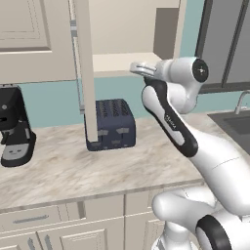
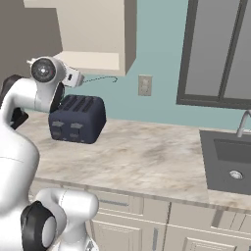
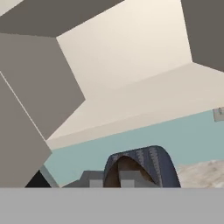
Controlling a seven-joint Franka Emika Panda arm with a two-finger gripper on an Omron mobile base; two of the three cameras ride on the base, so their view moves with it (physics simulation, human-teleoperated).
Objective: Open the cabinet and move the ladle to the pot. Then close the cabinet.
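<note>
Right base view: fingers pinching thin black ladle handle, hooked end.

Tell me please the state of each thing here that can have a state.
cabinet door: open, swung wide.
ladle: held in the air, handle about level.
gripper: shut on the ladle.
toaster: upright on the counter.

Beige upper cabinet open, shelf bare. Gripper in front of its shelf, nearly closed on thin black ladle handle, hooked end toward wall. Dark toaster on marble counter; sink at right.
</note>
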